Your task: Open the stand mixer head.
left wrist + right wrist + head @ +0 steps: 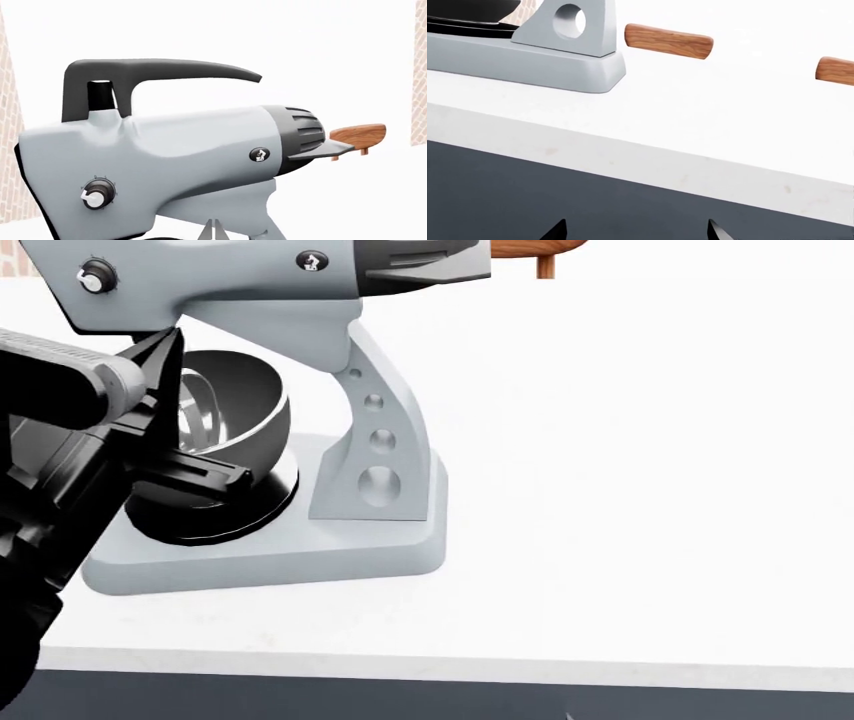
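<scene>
The stand mixer head [180, 150] is a long light-grey housing with a dark top handle [160, 70], a round knob [97, 195], a black emblem [260, 155] and a dark ribbed rear cap [300, 132]. In the head view the stand mixer head [227, 290] runs along the top left, above the steel bowl [247, 410]. My left gripper [170, 340] is shut and empty, its tips short of the underside of the head's front. In the left wrist view the left gripper [213, 231] points up at that underside. My right gripper [635, 231] is open below the counter edge, in front of the dark cabinet front.
The mixer's grey base [267, 555] and neck with four holes [376, 445] stand on the white counter [641, 490], near its front edge [467, 665]. Wooden pieces [668, 41] [835, 70] show beyond the base. A brick wall [8, 165] shows behind.
</scene>
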Motion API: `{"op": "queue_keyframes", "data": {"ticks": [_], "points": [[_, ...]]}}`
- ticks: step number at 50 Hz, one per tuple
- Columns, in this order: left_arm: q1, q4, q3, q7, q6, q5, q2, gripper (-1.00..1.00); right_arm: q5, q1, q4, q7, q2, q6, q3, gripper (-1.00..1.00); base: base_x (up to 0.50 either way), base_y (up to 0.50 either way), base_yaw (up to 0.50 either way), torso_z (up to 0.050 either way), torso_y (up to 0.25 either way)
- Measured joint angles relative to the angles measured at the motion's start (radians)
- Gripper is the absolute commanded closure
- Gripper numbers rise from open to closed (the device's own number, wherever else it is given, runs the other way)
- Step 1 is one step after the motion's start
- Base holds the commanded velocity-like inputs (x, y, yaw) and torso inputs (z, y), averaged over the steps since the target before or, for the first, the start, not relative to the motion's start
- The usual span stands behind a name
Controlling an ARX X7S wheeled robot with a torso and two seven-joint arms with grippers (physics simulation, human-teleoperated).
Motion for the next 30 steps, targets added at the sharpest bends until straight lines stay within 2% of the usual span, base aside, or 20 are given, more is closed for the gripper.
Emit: {"op": "queue_keyframes", "data": {"ticks": [23, 30], "points": [[0.063, -0.082, 0.133, 0.149, 0.176, 0.066, -0.039, 1.00, 0.003, -0.006, -0.010, 0.005, 0.015, 0.005, -0.015, -1.00, 0.00, 0.00, 0.00, 0.000, 0.000], [-0.066, -0.111, 0.156, 0.163, 0.088, 0.031, 0.005, 1.00, 0.002, -0.001, -0.005, 0.008, 0.016, 0.006, -0.021, -1.00, 0.00, 0.00, 0.00, 0.000, 0.000]]}}
